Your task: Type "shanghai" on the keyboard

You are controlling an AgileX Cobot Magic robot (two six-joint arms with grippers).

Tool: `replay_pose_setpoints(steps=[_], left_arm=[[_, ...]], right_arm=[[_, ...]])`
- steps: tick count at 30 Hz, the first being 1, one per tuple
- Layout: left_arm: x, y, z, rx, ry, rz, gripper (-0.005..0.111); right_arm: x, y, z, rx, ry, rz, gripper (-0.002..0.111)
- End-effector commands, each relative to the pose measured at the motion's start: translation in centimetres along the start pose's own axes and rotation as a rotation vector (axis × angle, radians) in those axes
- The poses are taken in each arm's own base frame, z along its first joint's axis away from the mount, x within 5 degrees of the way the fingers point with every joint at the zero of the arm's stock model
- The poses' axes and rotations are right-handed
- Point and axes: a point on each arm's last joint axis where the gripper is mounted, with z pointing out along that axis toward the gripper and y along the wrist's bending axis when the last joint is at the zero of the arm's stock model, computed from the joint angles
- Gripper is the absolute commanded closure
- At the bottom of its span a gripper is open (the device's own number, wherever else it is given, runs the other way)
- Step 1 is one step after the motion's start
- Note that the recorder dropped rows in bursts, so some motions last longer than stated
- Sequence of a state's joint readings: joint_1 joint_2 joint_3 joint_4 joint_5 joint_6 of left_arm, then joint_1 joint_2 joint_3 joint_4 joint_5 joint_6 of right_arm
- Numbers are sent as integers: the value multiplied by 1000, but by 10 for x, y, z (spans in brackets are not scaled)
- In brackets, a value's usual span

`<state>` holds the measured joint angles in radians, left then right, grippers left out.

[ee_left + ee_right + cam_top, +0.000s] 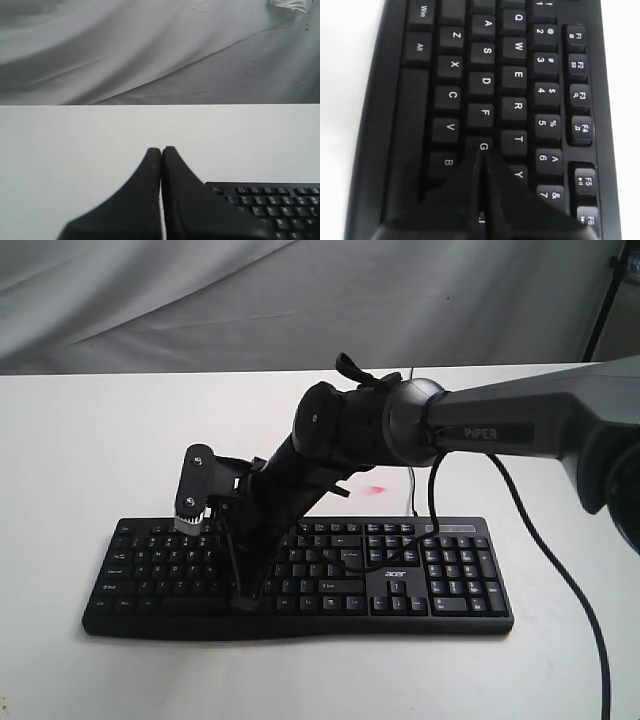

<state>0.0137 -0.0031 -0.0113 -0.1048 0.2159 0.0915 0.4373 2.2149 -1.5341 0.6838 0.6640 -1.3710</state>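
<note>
The black keyboard (455,585) lies across the white table (90,440), its "acer" logo right of middle. My right arm reaches across the middle of the exterior view, and the right gripper (243,600) comes down over the left-middle letter keys. In the right wrist view the right gripper (482,152) is shut with nothing in it, its tips at the G key (483,146); the keys beneath the fingers are hidden. My left gripper (161,150) is shut and empty, over bare table beside the keyboard (272,202) corner with the Esc key. It does not show in the exterior view.
The right arm's black cable (560,575) hangs down over the table to the right of the keyboard. A small pink spot (375,488) marks the table behind the keyboard. Grey cloth (200,300) hangs at the back, with a dark stand leg (605,300) at the top right.
</note>
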Motion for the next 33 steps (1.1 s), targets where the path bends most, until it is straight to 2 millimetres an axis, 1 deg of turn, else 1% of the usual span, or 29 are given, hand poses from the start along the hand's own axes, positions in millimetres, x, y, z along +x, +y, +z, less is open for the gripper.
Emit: replay_pose_setpoints(steps=[1, 10, 22, 26, 33], left_arm=[[0, 0, 0, 5, 1, -5, 106], [0, 0, 0, 5, 1, -5, 106], [0, 0, 0, 5, 1, -5, 106], [0, 0, 0, 5, 1, -5, 106], [0, 0, 0, 5, 1, -5, 106]], right_arm=[[1, -2, -2, -6, -1, -4, 108], [4, -2, 3, -14, 7, -3, 108], [4, -2, 3, -12, 7, -4, 108], [8, -2, 8, -18, 16, 3, 108], [8, -2, 8, -19, 19, 1, 108]])
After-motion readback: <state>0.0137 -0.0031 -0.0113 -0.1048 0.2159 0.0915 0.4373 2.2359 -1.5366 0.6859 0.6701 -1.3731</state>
